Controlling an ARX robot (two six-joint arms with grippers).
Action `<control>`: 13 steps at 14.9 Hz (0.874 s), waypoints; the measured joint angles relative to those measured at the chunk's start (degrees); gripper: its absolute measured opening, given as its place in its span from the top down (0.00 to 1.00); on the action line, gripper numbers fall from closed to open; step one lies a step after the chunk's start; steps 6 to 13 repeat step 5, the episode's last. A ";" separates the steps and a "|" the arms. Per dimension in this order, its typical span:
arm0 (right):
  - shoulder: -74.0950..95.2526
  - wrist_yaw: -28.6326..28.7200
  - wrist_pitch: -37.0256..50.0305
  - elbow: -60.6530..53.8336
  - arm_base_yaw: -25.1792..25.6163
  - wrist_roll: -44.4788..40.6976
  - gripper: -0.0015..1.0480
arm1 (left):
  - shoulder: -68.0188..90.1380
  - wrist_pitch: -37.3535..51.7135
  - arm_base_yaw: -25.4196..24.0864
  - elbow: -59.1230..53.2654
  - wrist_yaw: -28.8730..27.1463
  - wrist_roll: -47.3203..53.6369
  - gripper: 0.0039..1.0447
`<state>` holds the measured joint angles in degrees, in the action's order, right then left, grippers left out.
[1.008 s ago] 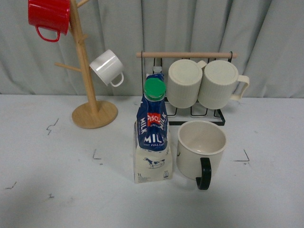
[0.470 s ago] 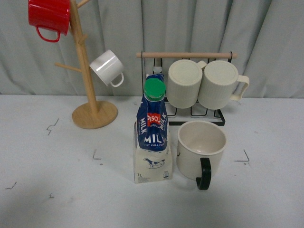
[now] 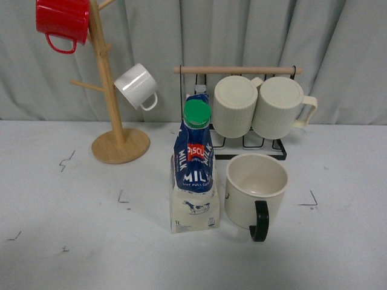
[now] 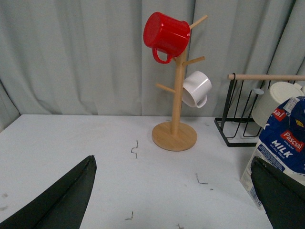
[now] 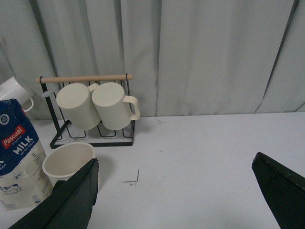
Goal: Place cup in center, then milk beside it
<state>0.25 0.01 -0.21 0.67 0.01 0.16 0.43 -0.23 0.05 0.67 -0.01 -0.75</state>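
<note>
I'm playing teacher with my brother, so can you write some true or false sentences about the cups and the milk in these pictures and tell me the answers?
1. The milk stands upright beside the cup. True.
2. The red mug sits on the table. False: it hangs on the wooden mug tree.
3. The cup with the black handle is lying on its side. False: it stands upright, opening up.
4. Two ribbed cream mugs hang on the black rack. True.
5. The milk has a green cap. True.
6. A gripper is holding the milk. False: both grippers are open and hold nothing.
</note>
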 joint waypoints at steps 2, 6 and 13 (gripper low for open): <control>0.00 0.00 0.00 0.00 0.00 0.00 0.06 | 0.00 0.00 0.00 0.00 0.00 0.00 0.06; 0.00 0.00 0.00 0.00 0.00 0.00 0.06 | 0.00 0.00 0.00 0.00 0.00 0.00 0.06; 0.00 0.00 0.00 0.00 0.00 0.00 0.06 | 0.00 0.00 0.00 0.00 0.00 0.00 0.06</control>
